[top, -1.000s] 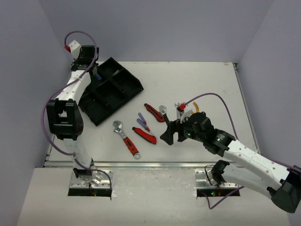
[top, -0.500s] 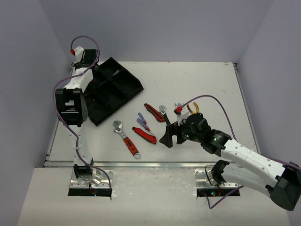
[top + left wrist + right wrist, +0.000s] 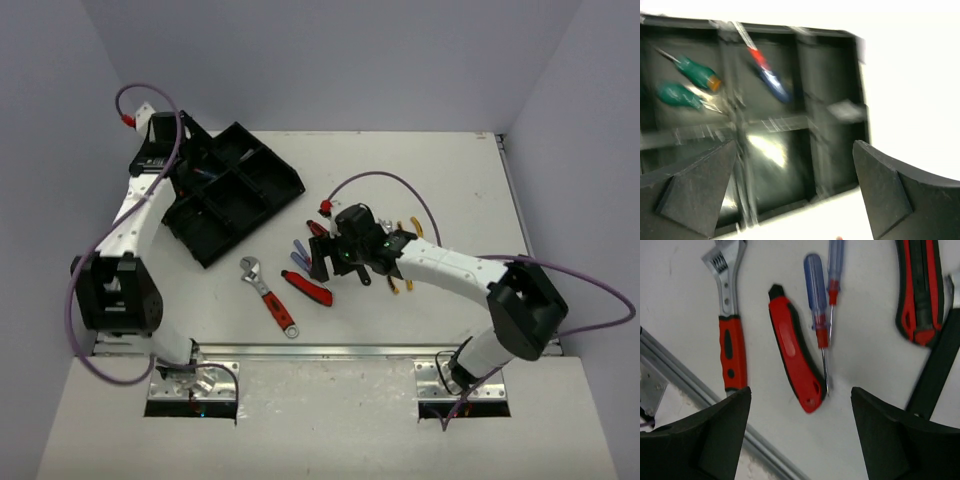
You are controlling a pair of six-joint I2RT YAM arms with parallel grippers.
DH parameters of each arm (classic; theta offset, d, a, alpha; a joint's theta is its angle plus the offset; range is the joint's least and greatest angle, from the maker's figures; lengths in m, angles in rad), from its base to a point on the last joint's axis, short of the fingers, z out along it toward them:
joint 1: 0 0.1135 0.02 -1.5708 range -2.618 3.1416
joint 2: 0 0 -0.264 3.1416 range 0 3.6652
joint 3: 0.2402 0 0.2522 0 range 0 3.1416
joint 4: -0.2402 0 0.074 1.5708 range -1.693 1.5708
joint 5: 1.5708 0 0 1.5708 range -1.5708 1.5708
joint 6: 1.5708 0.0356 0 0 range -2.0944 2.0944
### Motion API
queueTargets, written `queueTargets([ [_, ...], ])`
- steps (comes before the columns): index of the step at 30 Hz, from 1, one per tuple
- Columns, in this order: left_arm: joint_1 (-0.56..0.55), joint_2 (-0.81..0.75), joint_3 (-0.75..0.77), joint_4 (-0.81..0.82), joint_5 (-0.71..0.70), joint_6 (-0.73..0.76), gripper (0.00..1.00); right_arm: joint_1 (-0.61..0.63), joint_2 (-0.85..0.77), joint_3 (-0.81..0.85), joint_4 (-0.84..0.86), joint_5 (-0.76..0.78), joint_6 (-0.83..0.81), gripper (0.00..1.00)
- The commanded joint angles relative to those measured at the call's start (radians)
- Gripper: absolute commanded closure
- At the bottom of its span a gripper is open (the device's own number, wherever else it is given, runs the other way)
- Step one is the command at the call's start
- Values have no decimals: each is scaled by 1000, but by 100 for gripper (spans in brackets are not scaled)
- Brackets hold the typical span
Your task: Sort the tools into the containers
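Left claw (image 3: 794, 145) open, empty | right claw (image 3: 800, 390) open, empty | tray (image 3: 775, 29): two green screwdrivers (image 3: 679, 95) in one compartment, blue screwdriver (image 3: 775, 85) next

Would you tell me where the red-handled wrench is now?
Top view: the wrench lies on the table left of a red knife, in front of the tray.

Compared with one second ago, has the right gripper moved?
Yes. In the top view, the right gripper moved left, closer to the unmoved red-handled wrench, and now hangs by the blue screwdrivers.
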Motion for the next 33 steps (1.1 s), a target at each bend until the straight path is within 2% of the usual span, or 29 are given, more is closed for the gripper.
queueTargets([
  [1, -128, -351, -264, 157, 200, -58, 0, 1, 212, 225, -66, 106, -107, 33],
  [3, -209, -504, -432, 207, 219, -46, 0, 1, 291, 309, -91, 125, -134, 43],
  [6, -239, -667, -607, 209, 257, -20, 0, 3, 390, 405, -149, 120, -161, 69],
  [7, -239, -692, -631, 197, 269, -12, 0, 5, 403, 416, -159, 115, -165, 71],
  [10, -239, -780, -687, 119, 289, 44, 0, 20, 445, 430, -186, 109, -172, 72],
  [18, -239, -896, -706, -23, 272, 145, 0, 57, 504, 431, -204, 141, -184, 75],
  [23, -239, -904, -733, -28, 278, 157, 0, 60, 556, 443, -219, 163, -175, 76],
  [26, -239, -901, -734, -24, 293, 161, 0, 64, 574, 443, -225, 174, -174, 71],
  [28, -240, -899, -733, -23, 299, 161, 0, 66, 576, 437, -222, 179, -174, 71],
  [30, -239, -898, -734, -20, 304, 162, 0, 67, 572, 427, -211, 182, -177, 76],
  [33, -239, -894, -741, -12, 313, 160, 0, 70, 553, 411, -201, 173, -178, 98],
])
